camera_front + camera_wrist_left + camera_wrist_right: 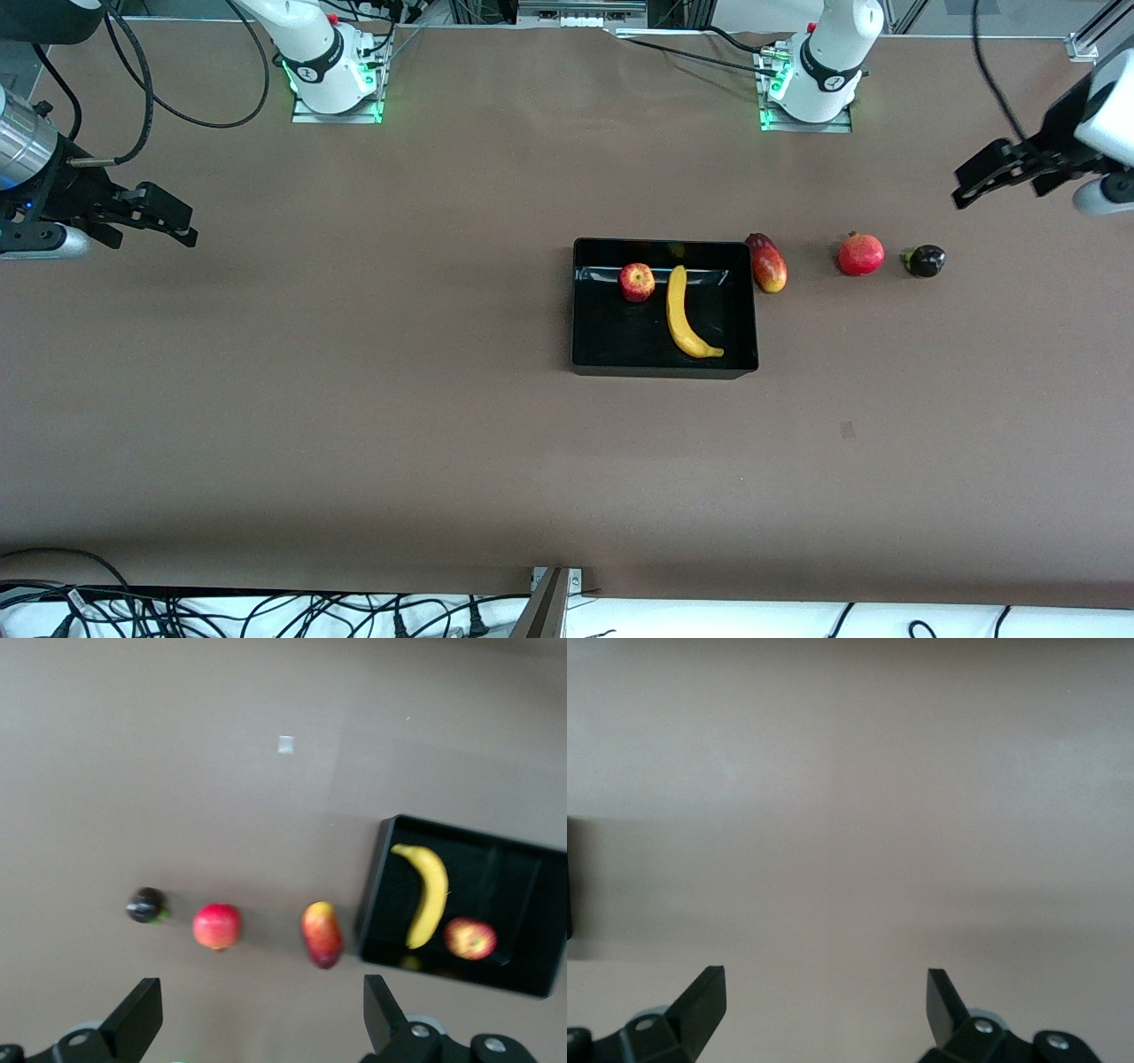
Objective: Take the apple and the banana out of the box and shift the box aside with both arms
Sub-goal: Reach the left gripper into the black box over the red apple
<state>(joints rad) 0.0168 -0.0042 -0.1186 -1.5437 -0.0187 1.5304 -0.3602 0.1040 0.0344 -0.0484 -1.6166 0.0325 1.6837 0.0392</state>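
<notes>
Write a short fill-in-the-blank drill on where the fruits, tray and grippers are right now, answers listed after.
1. The apple and the banana both lie in the black ____.
2. The mango lies on the table beside the tray, toward the ____ arm's end.
3. Both the left gripper and the right gripper hang with jaws ____ and hold nothing.
4. Between the mango and the dark fruit lies the ____.

Missing words: tray; left; open; pomegranate

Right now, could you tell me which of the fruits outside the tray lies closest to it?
The oblong red-yellow mango, right beside the black tray; the pomegranate and dark fruit lie farther toward the left arm's end.
</notes>
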